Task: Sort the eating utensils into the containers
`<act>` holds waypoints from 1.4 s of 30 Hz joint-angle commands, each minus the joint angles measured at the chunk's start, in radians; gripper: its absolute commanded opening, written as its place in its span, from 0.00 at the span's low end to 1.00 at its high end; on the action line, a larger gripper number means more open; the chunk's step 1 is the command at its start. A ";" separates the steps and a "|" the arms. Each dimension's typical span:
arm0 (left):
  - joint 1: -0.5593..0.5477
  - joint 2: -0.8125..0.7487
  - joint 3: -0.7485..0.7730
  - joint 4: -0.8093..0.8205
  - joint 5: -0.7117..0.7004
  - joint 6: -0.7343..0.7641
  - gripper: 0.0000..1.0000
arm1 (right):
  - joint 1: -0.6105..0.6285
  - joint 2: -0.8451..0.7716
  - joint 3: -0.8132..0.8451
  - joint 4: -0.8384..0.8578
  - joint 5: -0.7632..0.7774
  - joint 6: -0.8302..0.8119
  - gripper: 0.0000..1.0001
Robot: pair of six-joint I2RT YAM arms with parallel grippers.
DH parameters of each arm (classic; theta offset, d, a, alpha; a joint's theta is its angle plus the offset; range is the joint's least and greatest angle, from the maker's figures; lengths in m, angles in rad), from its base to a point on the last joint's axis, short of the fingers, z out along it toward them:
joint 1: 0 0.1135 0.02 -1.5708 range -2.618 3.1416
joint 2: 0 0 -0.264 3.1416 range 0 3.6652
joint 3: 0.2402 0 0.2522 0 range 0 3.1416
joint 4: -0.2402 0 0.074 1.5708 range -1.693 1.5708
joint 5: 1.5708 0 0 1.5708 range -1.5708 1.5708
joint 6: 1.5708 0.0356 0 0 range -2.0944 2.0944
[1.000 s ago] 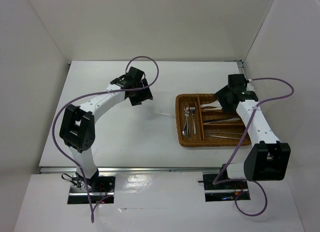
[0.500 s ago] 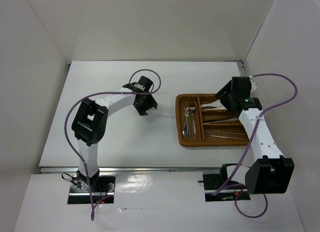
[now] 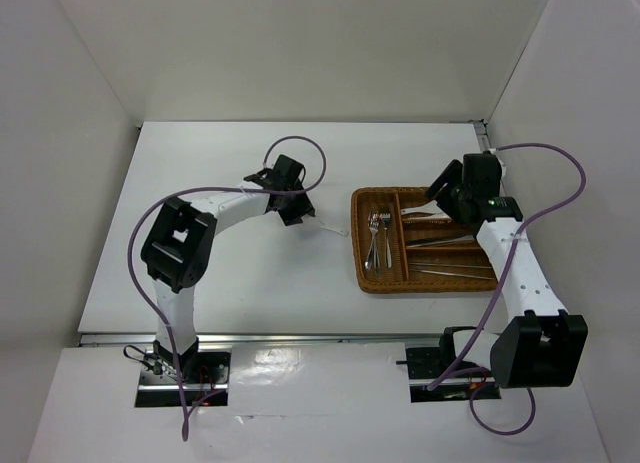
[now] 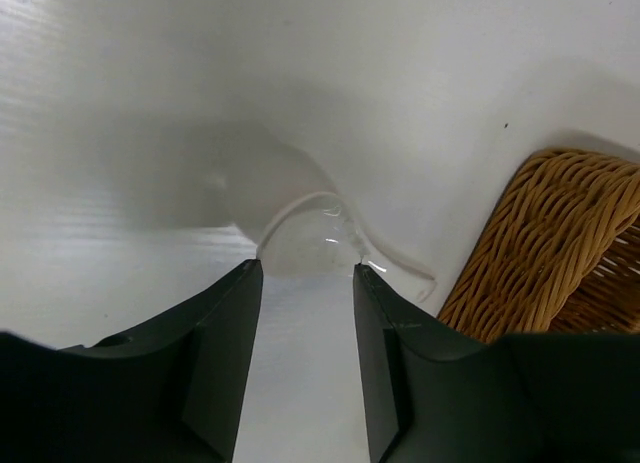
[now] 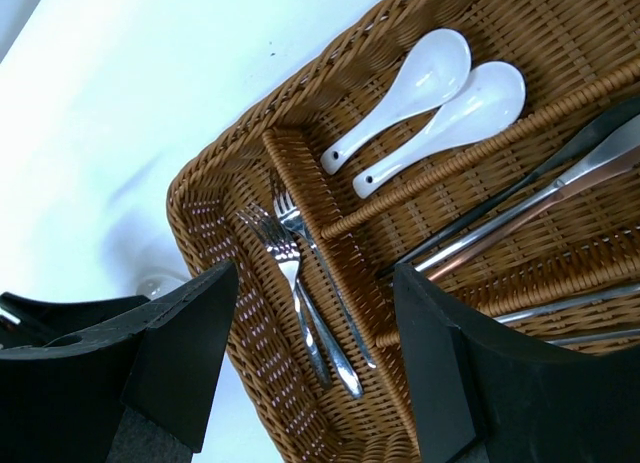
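One white ceramic soup spoon (image 3: 327, 227) lies on the white table just left of the brown wicker tray (image 3: 357, 245). In the left wrist view its bowl (image 4: 308, 241) sits right at my fingertips and its handle points toward the tray corner (image 4: 545, 248). My left gripper (image 3: 302, 211) (image 4: 305, 273) is open, low over the table. My right gripper (image 3: 447, 195) (image 5: 312, 283) is open and empty above the tray (image 5: 200, 208). The tray holds two white soup spoons (image 5: 410, 88), silver forks (image 5: 295, 268) in the long section, and slim knives or sticks (image 5: 540, 198).
White walls close in the table on the left, back and right. The tray stands at the right of the table, under the right arm. The left arm's purple cable (image 3: 300, 143) loops above its wrist.
My left gripper has swung right and down to the soup spoon on the table. My right gripper has turned a little over the tray's far right corner.
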 commanded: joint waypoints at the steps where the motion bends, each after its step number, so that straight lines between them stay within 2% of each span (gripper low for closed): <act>1: 0.015 0.029 0.040 0.042 0.000 0.061 0.53 | 0.002 -0.008 0.022 0.051 -0.019 -0.029 0.71; 9: 0.045 0.038 0.017 0.033 0.000 0.107 0.48 | 0.002 0.001 0.031 0.051 -0.019 -0.029 0.71; 22: 0.055 0.095 -0.014 0.191 0.121 0.211 0.46 | 0.002 0.043 0.049 0.051 -0.037 -0.019 0.71; 28: 0.055 0.104 -0.043 0.237 0.141 0.230 0.37 | 0.002 0.043 0.059 0.060 -0.057 -0.019 0.72; 31: 0.055 0.104 -0.053 0.272 0.141 0.240 0.27 | 0.002 0.043 0.034 0.165 -0.201 -0.103 0.72; 32: 0.055 0.104 -0.053 0.285 0.141 0.253 0.25 | 0.002 0.043 0.023 0.199 -0.318 -0.157 0.72; 35: 0.055 0.094 -0.073 0.329 0.141 0.262 0.19 | 0.002 0.043 -0.009 0.295 -0.480 -0.194 0.72; 38: 0.073 0.064 -0.083 0.343 0.161 0.271 0.17 | 0.011 0.073 -0.009 0.319 -0.578 -0.238 0.72; 42: 0.107 -0.003 -0.093 0.366 0.254 0.316 0.17 | 0.081 0.125 0.058 0.310 -0.577 -0.334 0.72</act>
